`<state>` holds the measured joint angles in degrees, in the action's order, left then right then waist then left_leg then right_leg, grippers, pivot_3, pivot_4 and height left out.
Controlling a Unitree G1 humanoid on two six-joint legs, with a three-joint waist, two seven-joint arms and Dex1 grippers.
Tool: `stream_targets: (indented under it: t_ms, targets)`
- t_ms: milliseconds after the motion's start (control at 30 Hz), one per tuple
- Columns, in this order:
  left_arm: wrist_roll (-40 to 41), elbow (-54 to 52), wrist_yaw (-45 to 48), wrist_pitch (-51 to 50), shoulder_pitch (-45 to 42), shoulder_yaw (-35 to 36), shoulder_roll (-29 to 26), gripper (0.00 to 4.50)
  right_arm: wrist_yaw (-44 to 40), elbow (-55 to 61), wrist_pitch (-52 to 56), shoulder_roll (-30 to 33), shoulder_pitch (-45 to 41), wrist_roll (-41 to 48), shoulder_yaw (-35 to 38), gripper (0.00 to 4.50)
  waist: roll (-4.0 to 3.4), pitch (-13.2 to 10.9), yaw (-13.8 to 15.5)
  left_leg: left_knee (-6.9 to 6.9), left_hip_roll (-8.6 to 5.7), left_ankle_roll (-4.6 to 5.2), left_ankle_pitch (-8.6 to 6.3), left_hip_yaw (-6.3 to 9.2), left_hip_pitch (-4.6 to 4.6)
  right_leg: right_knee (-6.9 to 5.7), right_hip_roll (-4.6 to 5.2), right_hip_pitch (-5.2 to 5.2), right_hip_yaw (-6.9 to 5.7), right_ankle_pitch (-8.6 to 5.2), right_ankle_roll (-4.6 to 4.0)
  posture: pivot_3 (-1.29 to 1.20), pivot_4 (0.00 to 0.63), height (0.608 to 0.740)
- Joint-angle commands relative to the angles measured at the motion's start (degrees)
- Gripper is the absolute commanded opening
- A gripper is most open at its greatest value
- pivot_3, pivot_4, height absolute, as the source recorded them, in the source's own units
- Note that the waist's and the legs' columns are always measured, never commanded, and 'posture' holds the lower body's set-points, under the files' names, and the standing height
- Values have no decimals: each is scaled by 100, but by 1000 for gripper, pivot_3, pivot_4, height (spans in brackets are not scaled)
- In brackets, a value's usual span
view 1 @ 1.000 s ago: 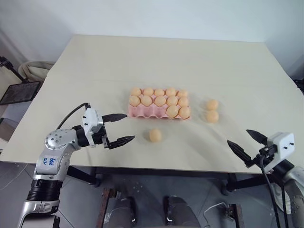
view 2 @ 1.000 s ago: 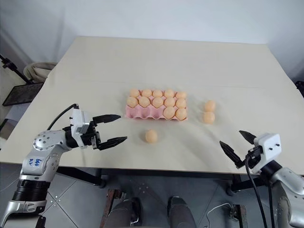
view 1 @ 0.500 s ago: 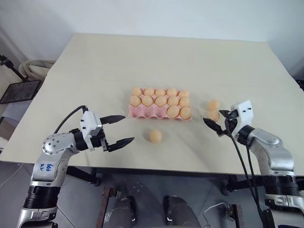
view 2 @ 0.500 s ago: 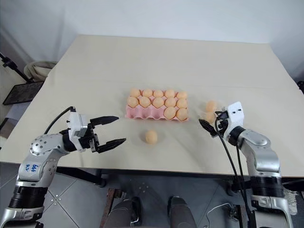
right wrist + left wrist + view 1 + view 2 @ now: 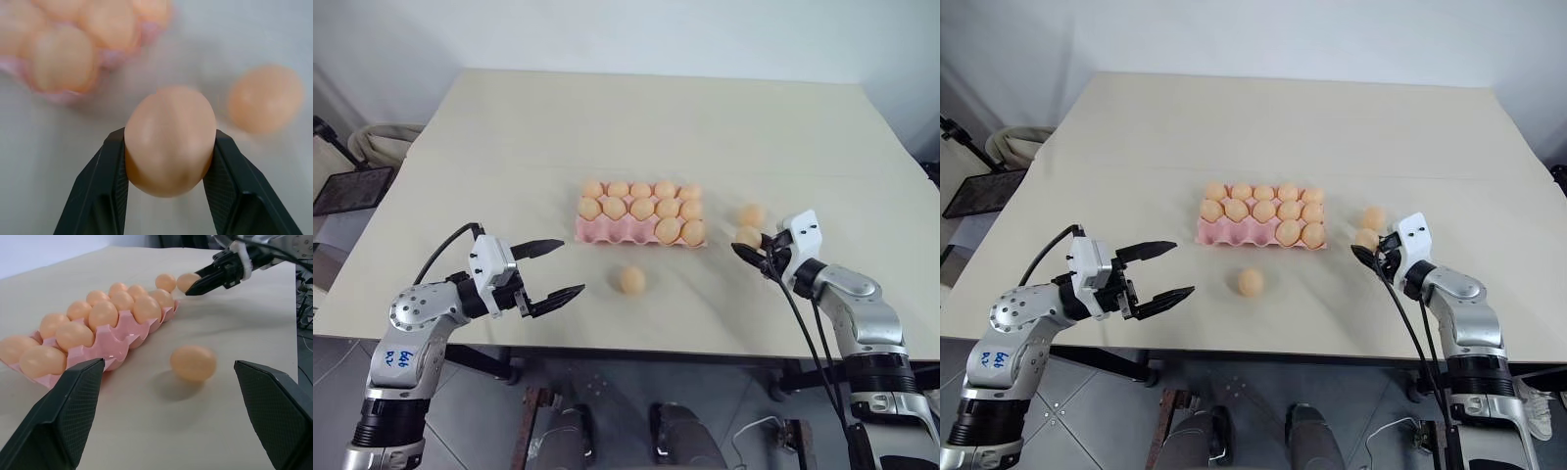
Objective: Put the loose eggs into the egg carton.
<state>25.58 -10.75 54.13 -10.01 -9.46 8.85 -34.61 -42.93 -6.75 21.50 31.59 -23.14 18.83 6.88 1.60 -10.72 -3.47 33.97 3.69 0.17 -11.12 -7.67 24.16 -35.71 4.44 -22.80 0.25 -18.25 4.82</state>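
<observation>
Eggs first: going left to right across the beige table, the left gripper is hanging over the near-left part of the tabletop with its two black fingers spread wide apart and nothing between them. It's pointing roughly toward the middle of the table, well apart from anything.

Next over, the egg carton is sitting near the centre of the table. It's a pink tray and most of its cups are sitting full of peach-orange eggs, but the near row is looking open along its left part, with pink cups showing.

Just in front of the carton, one loose egg is lying by itself on the bare table, near the carton but not touching it. The left wrist view is catching it too, lying between that gripper's open fingers but farther out.

Moving right, a second loose egg is resting on the table to the right of the carton. Just beside it, on the near side, the right gripper is pinching a third egg, with one black finger pressing on each side of it. I can't tell whether that egg is sitting on the table or just lifted off it.
</observation>
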Motion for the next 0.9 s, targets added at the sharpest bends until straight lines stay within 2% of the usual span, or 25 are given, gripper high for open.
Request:
stream_targets:
  t_ms: [33, 167, 267, 367, 467, 600, 733, 900]
  targets:
    - [134, -157, -55, 29, 59, 173, -37, 4500, -104, 1108, 482, -124, -235, 350, -300, 1884, 0, 0, -6, 0, 2, 0, 0, 1, 0, -1, -1, 0, 0, 0, 0, 0, 150, 740]
    - [144, -63, -92, 24, 107, 223, -22, 4500, 398, 1349, 1191, -582, -958, 155, -866, 1884, 0, 0, -28, 0, 4, -6, 3, 3, -3, -11, -1, -5, 0, -2, -3, 0, 150, 740]
    - [217, -59, -66, -61, 134, 236, -35, 4500, 588, 1313, 1534, -806, -1308, -17, -1233, 1884, 0, 0, 9, -1, 3, -8, 5, 3, 4, -17, 6, -20, 3, -25, -47, 0, 150, 740]
    - [255, -89, -52, -123, 144, 237, -53, 4500, 709, 1004, 1547, -1020, -1632, -339, -1665, 1884, 0, 0, 26, -7, -2, -9, 4, 2, 29, -17, 20, -48, -7, -24, -47, 0, 150, 740]
    - [244, -150, -81, -131, 155, 250, -51, 4500, 766, 632, 1395, -1119, -1806, -559, -1783, 1884, 0, 0, 27, -7, -1, -8, 3, -9, 64, -22, 22, -86, -17, -9, -20, 0, 150, 740]
    - [206, -214, -129, -82, 191, 280, -50, 4500, 691, 579, 1365, -1187, -1897, -564, -1723, 3021, 0, 0, 29, -2, 0, -3, 6, -7, 96, -21, 20, -107, -41, -9, -20, 0, 150, 740]
    - [172, -223, -150, -36, 181, 245, -33, 4500, 587, 994, 1394, -1129, -1781, -391, -1525, 4403, 0, 0, 18, 2, 3, 14, 15, -11, 93, -26, 15, -107, -79, -8, -17, 0, 150, 740]
    - [170, -144, -94, 3, 53, 140, -9, 4500, -116, 1988, 862, -408, -709, 116, -696, 4459, 0, 1, 115, 3, 5, 1, 8, 4, 94, -24, 14, -98, -98, -7, -15, 0, 150, 740]
